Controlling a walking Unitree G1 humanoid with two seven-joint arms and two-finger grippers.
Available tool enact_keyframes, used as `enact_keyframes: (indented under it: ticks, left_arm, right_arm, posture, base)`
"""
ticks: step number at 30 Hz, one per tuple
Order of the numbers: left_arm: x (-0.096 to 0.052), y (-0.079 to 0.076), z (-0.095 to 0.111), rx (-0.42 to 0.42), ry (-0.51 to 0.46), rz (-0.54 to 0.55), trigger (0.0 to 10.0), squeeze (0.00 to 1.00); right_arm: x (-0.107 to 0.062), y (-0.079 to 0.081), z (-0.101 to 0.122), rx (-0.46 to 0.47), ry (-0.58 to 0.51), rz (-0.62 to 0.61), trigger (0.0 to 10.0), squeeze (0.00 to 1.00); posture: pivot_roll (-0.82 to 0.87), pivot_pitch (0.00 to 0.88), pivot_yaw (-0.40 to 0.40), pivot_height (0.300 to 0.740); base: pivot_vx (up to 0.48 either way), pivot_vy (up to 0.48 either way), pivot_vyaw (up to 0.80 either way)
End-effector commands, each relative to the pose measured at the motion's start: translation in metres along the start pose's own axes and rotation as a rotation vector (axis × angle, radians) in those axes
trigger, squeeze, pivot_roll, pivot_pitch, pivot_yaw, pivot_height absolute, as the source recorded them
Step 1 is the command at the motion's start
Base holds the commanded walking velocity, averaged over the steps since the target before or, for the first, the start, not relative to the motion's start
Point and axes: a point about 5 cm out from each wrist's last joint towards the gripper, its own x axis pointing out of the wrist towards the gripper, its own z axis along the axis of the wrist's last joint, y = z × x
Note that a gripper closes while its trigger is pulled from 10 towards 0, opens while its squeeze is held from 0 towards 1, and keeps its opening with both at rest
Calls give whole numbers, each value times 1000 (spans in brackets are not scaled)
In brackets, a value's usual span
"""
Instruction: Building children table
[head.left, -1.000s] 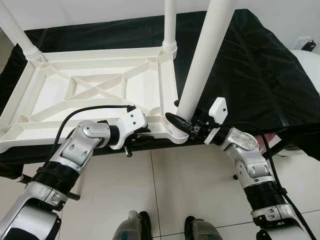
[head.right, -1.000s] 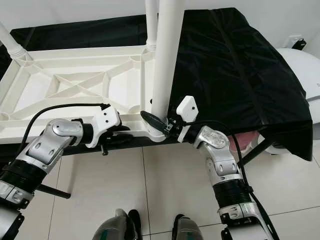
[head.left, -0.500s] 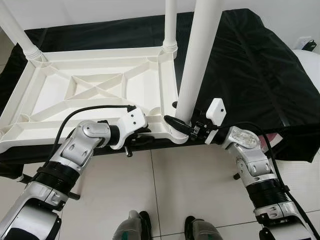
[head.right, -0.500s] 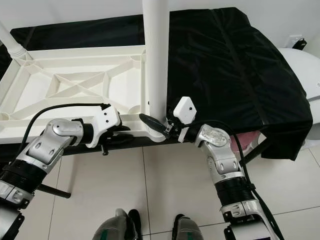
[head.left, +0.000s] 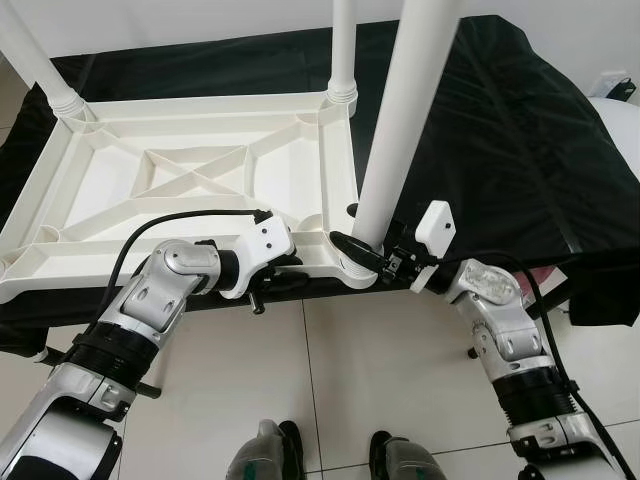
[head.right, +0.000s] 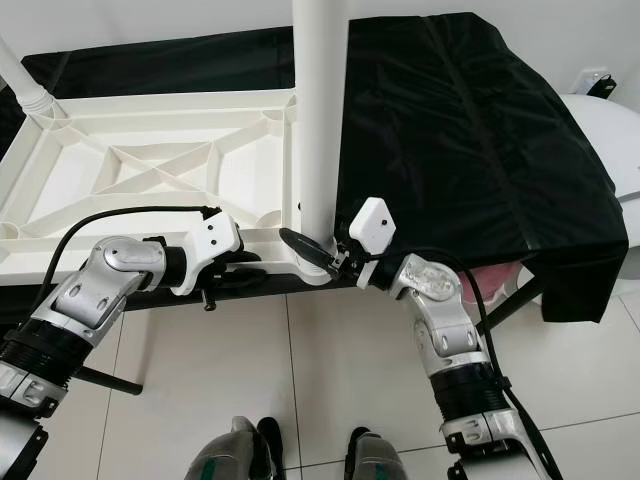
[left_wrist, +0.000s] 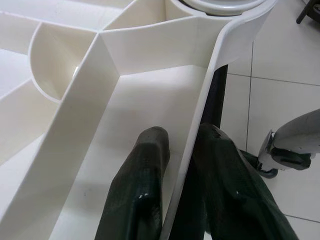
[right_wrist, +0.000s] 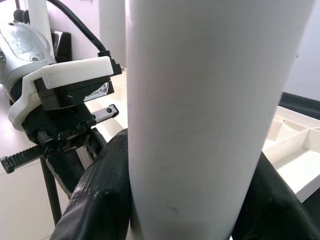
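White plastic dominates the scene: an upturned children's table top (head.left: 190, 180), its ribbed underside facing up, lies on a surface draped in black cloth (head.left: 500, 130), with its near edge at the cloth's front. Two table legs already stand in sockets at the far corners, one at the far left (head.left: 35, 60) and one at the far right (head.left: 343, 50).

At the near right corner, the right gripper (head.left: 362, 252) has its two black fingers (right_wrist: 100, 200) clamped around the base of a third white leg (head.left: 405, 120), which rises close to upright from the corner socket (head.left: 350, 268). The right wrist view confirms a finger on each side of the tube, pressed against it.

Just beside it along the near edge, the left gripper (head.left: 290, 272) pinches the table top's rim, one finger (left_wrist: 137, 190) inside the frame and the other outside, the thin wall caught between them.

Pale floor tiles (head.left: 350, 380) spread below the table edge, where the robot's own feet (head.left: 270, 455) stand. A rounded white object (head.right: 610, 140) sits beyond the cloth on the right.
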Motion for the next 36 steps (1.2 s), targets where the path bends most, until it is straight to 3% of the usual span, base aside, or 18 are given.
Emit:
enact_keyframes:
  ticks: [1, 27, 36]
  left_arm:
    - [-2, 2, 14, 40, -44, -45, 10000, 0]
    - [-2, 3, 15, 39, -49, -39, 10000, 0]
    - [-3, 4, 16, 40, -49, -34, 10000, 0]
  right_arm:
    - [-3, 11, -17, 69, 62, 23, 10000, 0]
    - [-2, 19, -15, 65, 66, -10, 10000, 0]
    - [-1, 20, -19, 11, 105, -70, 10000, 0]
  posture:
    - [-120, 215, 78, 740]
    - [-123, 216, 78, 740]
    - [-123, 215, 71, 740]
  base:
    - [0, 0, 0]
    - [0, 0, 0]
    - [0, 0, 0]
